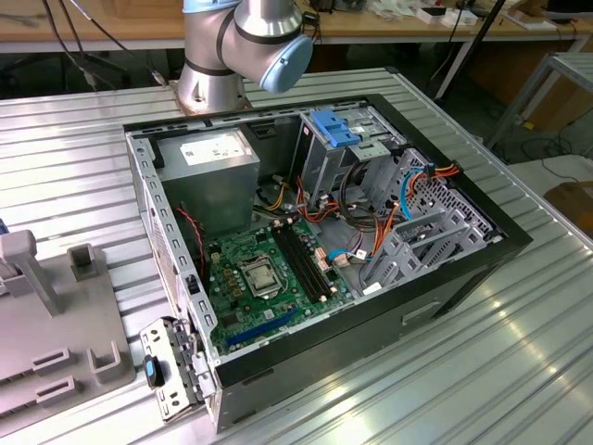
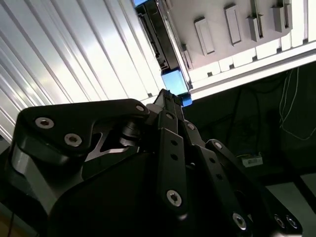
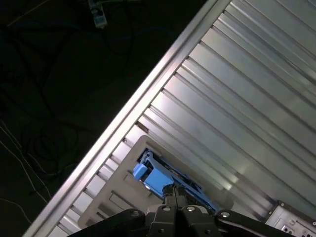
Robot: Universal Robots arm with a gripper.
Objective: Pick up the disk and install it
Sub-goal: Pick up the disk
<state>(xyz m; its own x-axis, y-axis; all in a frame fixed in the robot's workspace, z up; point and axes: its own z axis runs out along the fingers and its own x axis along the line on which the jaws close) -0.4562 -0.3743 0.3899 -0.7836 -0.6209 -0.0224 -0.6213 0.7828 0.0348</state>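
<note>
A: What is the gripper (image 3: pixel 175 193) doing?

B: Its fingers (image 3: pixel 171 192) are closed and empty, above the disk (image 3: pixel 157 180); the holder (image 3: pixel 117 177) is lying just beyond them. It should be opening and going down to the disk.

Cables (image 1: pixel 371 222) and a metal cage (image 1: pixel 431 227) crowd one end of the computer case (image 1: pixel 371 324); bare table (image 3: pixel 237 98) flanks the disk (image 3: pixel 155 180) at its edge.

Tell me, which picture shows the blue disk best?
The first wrist view: the disk shows its blue rail broadside, on a grey holder. The second wrist view shows it edge-on, dark with a blue end.
</note>
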